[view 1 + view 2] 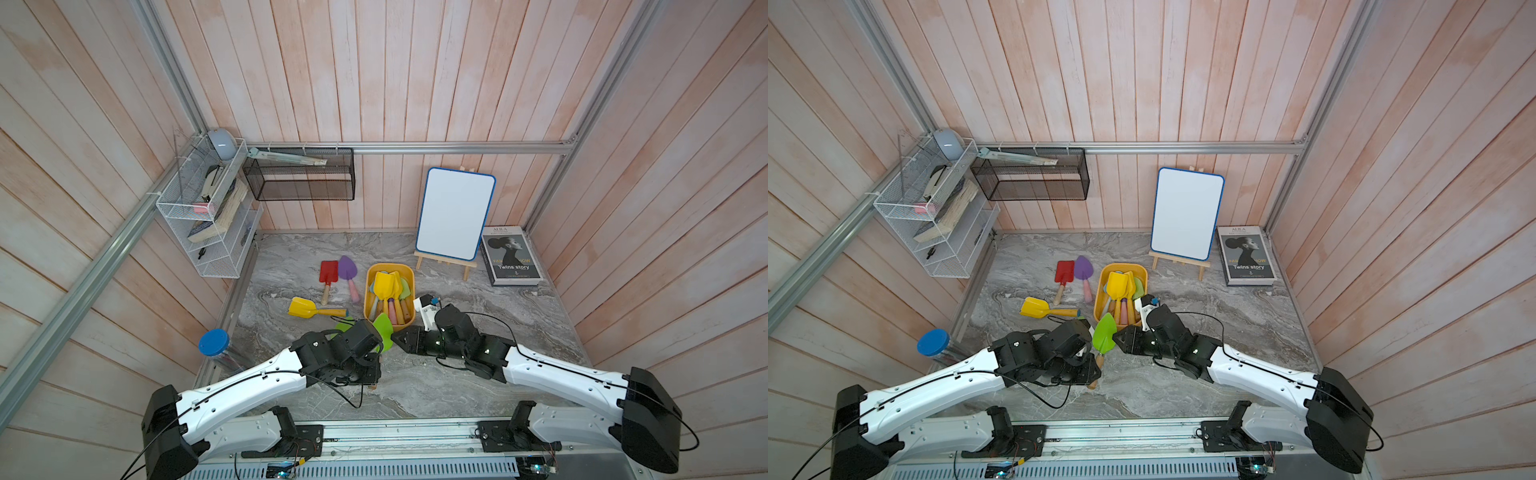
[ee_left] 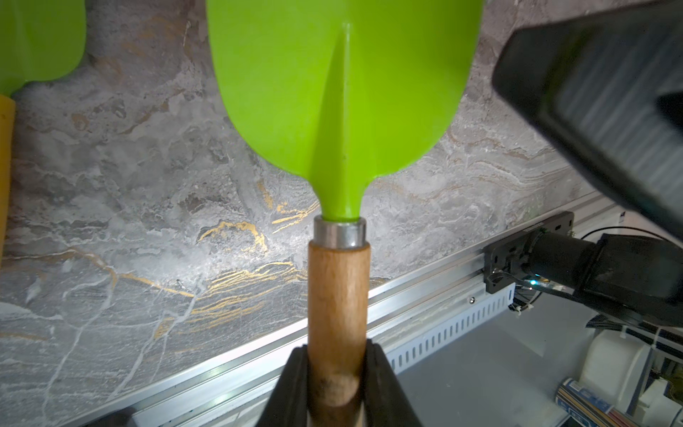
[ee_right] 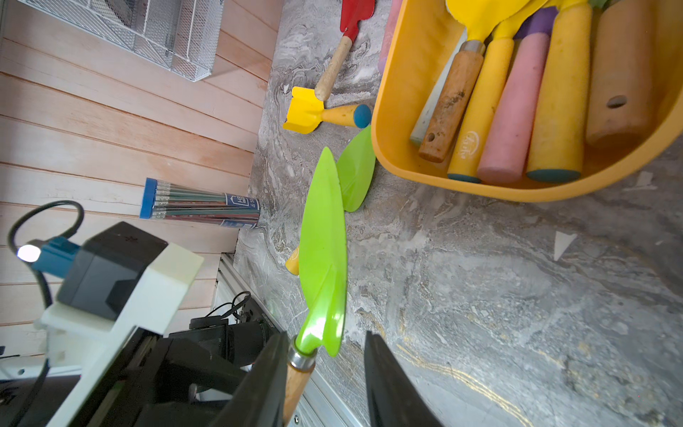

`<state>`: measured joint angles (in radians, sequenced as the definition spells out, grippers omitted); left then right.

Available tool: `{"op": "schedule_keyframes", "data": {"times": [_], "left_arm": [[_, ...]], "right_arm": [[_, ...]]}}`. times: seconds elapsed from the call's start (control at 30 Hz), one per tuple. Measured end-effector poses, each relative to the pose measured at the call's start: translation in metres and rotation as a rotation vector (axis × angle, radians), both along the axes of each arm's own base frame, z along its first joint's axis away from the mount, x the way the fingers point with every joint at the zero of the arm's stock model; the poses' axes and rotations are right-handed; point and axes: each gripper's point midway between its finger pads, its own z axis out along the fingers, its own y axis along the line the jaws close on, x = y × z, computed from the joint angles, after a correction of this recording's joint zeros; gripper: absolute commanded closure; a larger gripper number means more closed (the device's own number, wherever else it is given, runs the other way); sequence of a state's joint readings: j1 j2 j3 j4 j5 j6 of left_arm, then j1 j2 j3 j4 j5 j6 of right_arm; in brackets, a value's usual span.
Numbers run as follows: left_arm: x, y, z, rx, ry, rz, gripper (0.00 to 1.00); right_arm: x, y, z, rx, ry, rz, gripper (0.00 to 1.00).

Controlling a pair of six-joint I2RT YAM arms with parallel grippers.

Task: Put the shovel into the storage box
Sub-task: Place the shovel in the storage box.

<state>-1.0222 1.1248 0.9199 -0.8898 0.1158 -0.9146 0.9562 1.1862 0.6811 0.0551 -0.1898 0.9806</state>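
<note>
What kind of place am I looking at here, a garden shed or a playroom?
Most likely a staged test booth, not a real room: pink plank walls fixed to an aluminium frame, a marble-look table, and toy shovels collected in a yellow tub.

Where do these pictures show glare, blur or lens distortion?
Right wrist view: white glare on the green shovel, low on its blade near the metal collar; a small lamp flares white. Left wrist view: the shovel is sharp, but the black robot part near the lens is blurred. In both top views the wide lens makes the wall planks fan outward.
</note>
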Motion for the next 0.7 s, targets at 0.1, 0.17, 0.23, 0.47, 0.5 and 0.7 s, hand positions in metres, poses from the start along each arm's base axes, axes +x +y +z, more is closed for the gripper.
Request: {"op": "schedule_keyframes", "data": {"times": [0.1, 0.17, 0.23, 0.47, 0.5, 0.7], "left_arm": [[0.003, -0.005, 0.002, -0.014, -0.007, 0.003, 0.84], [0.005, -0.007, 0.003, -0.024, -0.013, 0.003, 0.84], [0.006, -0.01, 0.005, -0.035, -0.02, 0.003, 0.84], [0.01, -0.016, 0.011, -0.064, -0.035, 0.006, 0.84], [0.01, -0.016, 0.011, -0.066, -0.036, 0.006, 0.84], [0.011, -0.018, 0.012, -0.074, -0.039, 0.009, 0.84]], "right_arm": [[0.001, 0.001, -0.002, -0.002, 0.007, -0.003, 0.63], [0.001, 0.001, -0.004, -0.005, 0.012, -0.003, 0.65], [0.001, 0.002, -0.006, -0.009, 0.018, -0.005, 0.67], [0.002, 0.002, -0.009, -0.012, 0.025, -0.008, 0.81], [0.002, 0.003, -0.009, -0.011, 0.024, -0.008, 0.83], [0.004, 0.005, -0.003, 0.012, 0.017, -0.012, 0.99]]}}
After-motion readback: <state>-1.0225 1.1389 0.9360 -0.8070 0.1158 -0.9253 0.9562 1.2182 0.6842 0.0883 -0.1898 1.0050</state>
